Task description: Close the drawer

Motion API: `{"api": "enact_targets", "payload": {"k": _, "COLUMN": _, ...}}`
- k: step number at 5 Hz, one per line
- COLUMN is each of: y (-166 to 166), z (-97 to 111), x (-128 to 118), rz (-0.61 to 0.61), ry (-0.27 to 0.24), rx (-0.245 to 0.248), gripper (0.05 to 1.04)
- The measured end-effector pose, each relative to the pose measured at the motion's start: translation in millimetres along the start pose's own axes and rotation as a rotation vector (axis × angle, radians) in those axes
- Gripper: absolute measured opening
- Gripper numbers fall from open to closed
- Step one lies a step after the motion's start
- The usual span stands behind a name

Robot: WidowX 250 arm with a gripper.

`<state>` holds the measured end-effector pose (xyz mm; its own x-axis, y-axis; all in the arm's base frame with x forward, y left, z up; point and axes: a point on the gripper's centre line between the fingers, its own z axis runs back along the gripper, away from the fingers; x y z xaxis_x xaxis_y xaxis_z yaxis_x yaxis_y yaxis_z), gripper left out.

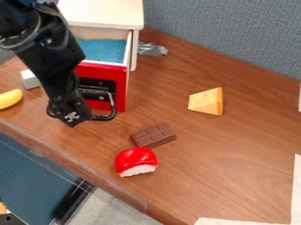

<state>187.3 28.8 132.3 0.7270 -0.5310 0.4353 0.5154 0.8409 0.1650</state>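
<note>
Blocking pt of pulled-out drawer (121,79): arm (44,57), cut off up top. Gripper (79,114) nr drawer front; can't tell gap or hold.

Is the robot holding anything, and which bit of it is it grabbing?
No, it isn't holding anything. The gripper is open in front of the red drawer, with nothing seen gripped between its fingers.

The drawer (121,94) has a red front and blue lining; the end effector (81,116) before it is black; the surface (229,162) around it is brown with wood grain; right of it, the cheese wedge (207,102) is yellow-orange; left of it, the banana (10,98) is yellow; below it, the chocolate bar (154,135) is brown with a grid.
</note>
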Motion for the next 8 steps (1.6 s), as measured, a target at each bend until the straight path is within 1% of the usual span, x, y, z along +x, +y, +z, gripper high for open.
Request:
{"api": "enact_targets", "payload": {"k": 1, "y": -2, "z": -2, "x": -3, "rz": 0.008, "ry": 0.006, "rx": -0.005, "gripper": 1.001}}
{"api": "enact_targets", "payload": {"k": 2, "y": -7, "z": -12, "x": -9, "rz": 0.106, "ry": -0.001, "rx": 0.017, "gripper": 1.001}}
{"api": "enact_targets", "payload": {"k": 3, "y": -11, "z": -24, "x": -16, "rz": 0.210, "ry": 0.000, "rx": 0.022, "gripper": 1.001}}
{"api": "enact_targets", "payload": {"k": 4, "y": -20, "z": -43, "x": -21, "rz": 0.293, "ry": 0.004, "rx": 0.042, "gripper": 1.001}}
{"api": "enact_targets", "payload": {"k": 5, "y": -14, "z": -52, "x": -19, "rz": 0.402, "ry": 0.009, "rx": 0.091, "gripper": 1.001}}
{"api": "enact_targets", "payload": {"k": 6, "y": -10, "z": -62, "x": -22, "rz": 0.493, "ry": 0.037, "rx": 0.109, "gripper": 1.001}}
{"api": "enact_targets", "payload": {"k": 7, "y": 3, "z": -71, "x": -19, "rz": 0.539, "ry": 0.052, "rx": 0.121, "gripper": 1.001}}
{"api": "enact_targets", "payload": {"k": 8, "y": 17, "z": -73, "x": -23, "rz": 0.676, "ry": 0.091, "rx": 0.141, "gripper": 1.001}}
